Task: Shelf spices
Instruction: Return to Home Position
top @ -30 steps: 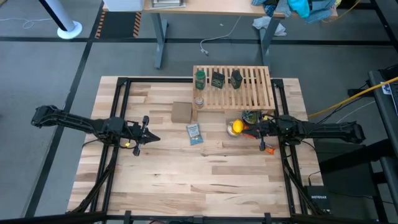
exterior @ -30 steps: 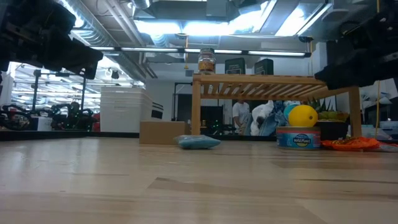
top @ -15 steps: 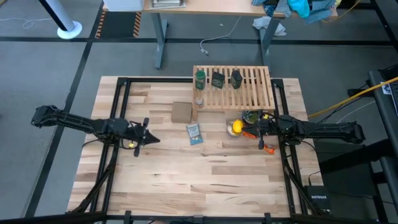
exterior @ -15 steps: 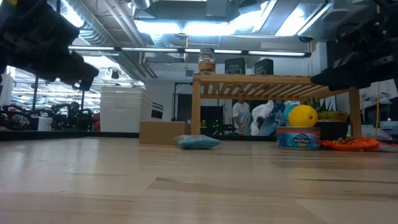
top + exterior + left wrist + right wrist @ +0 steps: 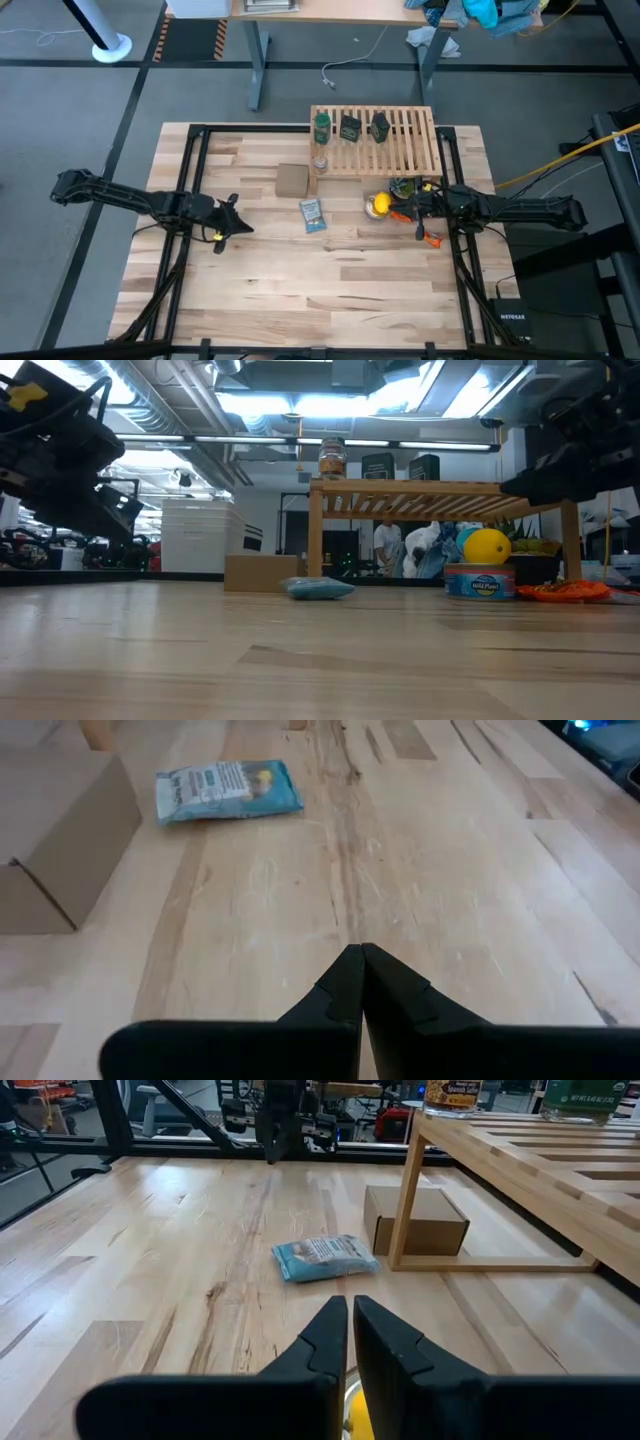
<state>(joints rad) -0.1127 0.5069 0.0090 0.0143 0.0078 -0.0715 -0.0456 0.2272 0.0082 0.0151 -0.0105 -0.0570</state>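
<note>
The wooden slatted shelf (image 5: 385, 140) stands at the table's far side. On its top stand a green bottle (image 5: 321, 127), two dark tins (image 5: 350, 128) (image 5: 380, 127), and a small glass jar (image 5: 320, 160) at the shelf's near left corner. The jar (image 5: 332, 460) and tins (image 5: 378, 466) also show in the low view. My left gripper (image 5: 244, 224) is shut and empty over bare table at the left, also seen in its wrist view (image 5: 360, 958). My right gripper (image 5: 397, 208) is shut and empty beside the lemon (image 5: 380, 206); its wrist view (image 5: 350, 1308) shows this too.
A brown cardboard box (image 5: 292, 180) and a blue-and-white packet (image 5: 312, 214) lie near the shelf's left leg. A round can (image 5: 480, 580) and an orange object (image 5: 565, 590) lie by the lemon. Bare table spreads between the arms and toward the near edge.
My left gripper has gone down toward the table and drawn a little toward the near edge, staying shut. The spices and the shelf have stayed in place.
</note>
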